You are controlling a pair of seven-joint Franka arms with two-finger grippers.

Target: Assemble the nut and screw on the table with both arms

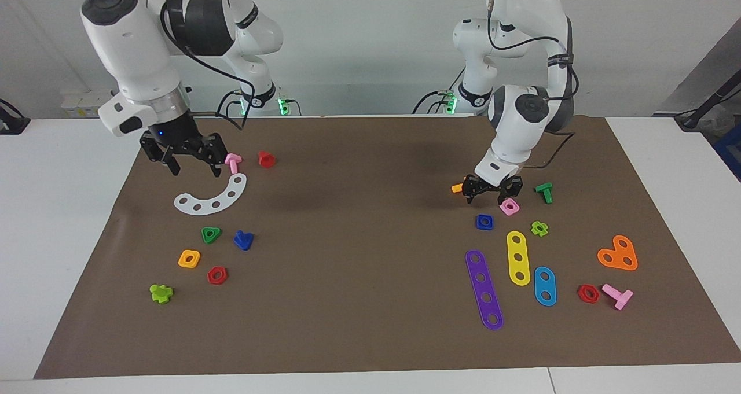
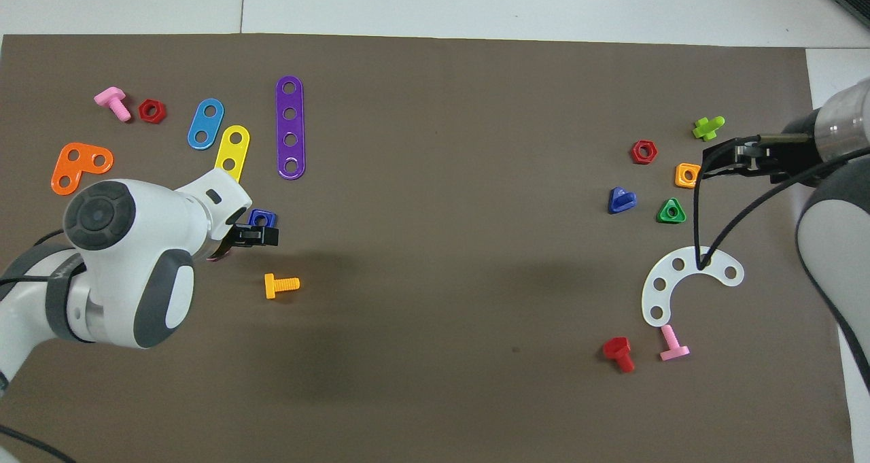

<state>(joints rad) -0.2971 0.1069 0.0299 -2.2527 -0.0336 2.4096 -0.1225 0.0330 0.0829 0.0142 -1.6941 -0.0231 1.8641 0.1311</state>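
Observation:
The dark-blue nut (image 1: 485, 222) lies flat on the brown mat (image 1: 359, 238) at the left arm's end; in the overhead view the nut (image 2: 262, 215) is partly covered by my left gripper (image 2: 257, 234). My left gripper (image 1: 485, 198) is open and empty, low over the mat between the orange bolt and the pink nut, just nearer to the robots than the blue nut. The dark-blue screw (image 1: 244, 240) (image 2: 620, 200) lies at the right arm's end. My right gripper (image 1: 195, 171) (image 2: 719, 161) is open and empty, raised high near the orange square nut.
A pink nut (image 1: 509, 207), orange bolt (image 2: 281, 285), green bolt (image 1: 544, 192) and yellow strip (image 1: 518, 258) crowd the blue nut. A green triangle nut (image 1: 211, 234), orange square nut (image 1: 189, 258) and white curved plate (image 1: 211, 197) lie by the blue screw.

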